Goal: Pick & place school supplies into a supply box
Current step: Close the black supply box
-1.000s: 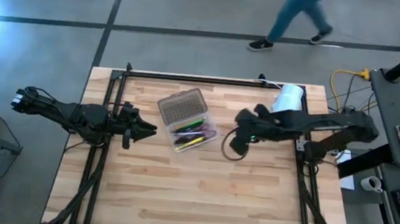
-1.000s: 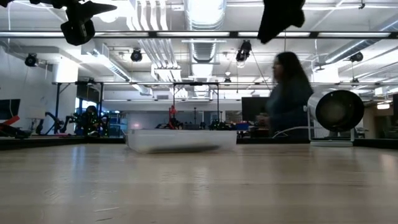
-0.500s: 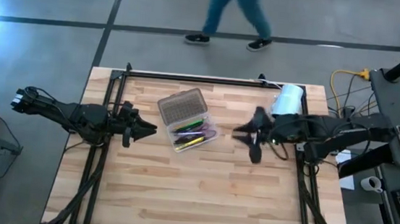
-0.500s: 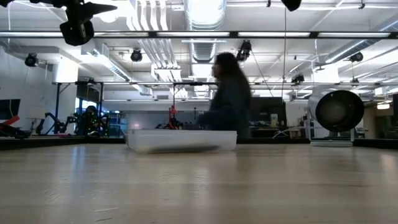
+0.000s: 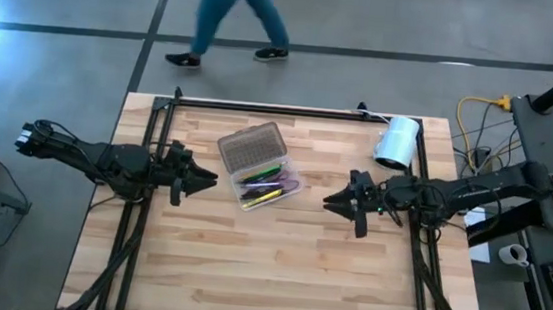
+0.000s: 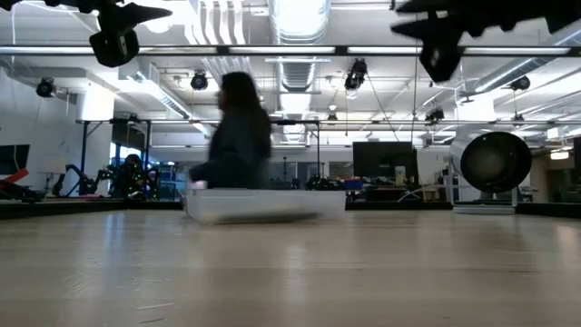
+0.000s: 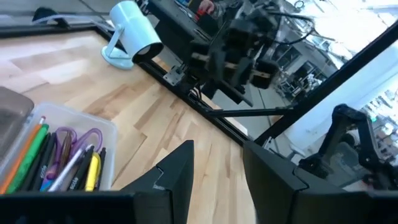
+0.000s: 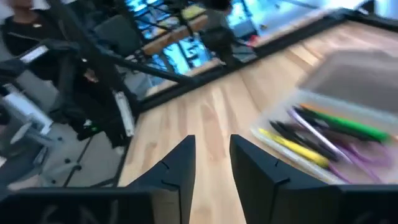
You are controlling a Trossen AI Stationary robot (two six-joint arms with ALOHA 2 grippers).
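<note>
On the wooden table [image 5: 276, 275] the supply box [image 5: 258, 167] is found slightly toward ten o'clock from the centre, lying open, with its dark grey half toward eleven o'clock and its clear tray toward five o'clock. The pens and pencils [image 5: 266, 182] and the purple-handled scissors [image 7: 69, 139] are already lying inside the tray, and no loose supplies can be made out elsewhere on the boards, so the placing is judged to be finished or nearly so. The left gripper [image 5: 206, 178] is held at nine o'clock of the box, just beside it, with its fingers parted and nothing between them. The right gripper [image 5: 334, 200] is held at three o'clock of the box, apart from it, with a narrow gap between its fingers and nothing grasped. A pale blue-white lamp [image 5: 396, 141] is standing at the one o'clock edge of the table, and a person [image 5: 230, 16] is seen walking on the floor beyond twelve o'clock. Trouble could come if the lid were to be shut from here: a pencil or the scissor handles standing proud of the tray might be caught, or the light box might be pushed across the boards by a finger rather than closed. The tray could also be tipped and its contents spilled if either arm were swept low over it.
</note>
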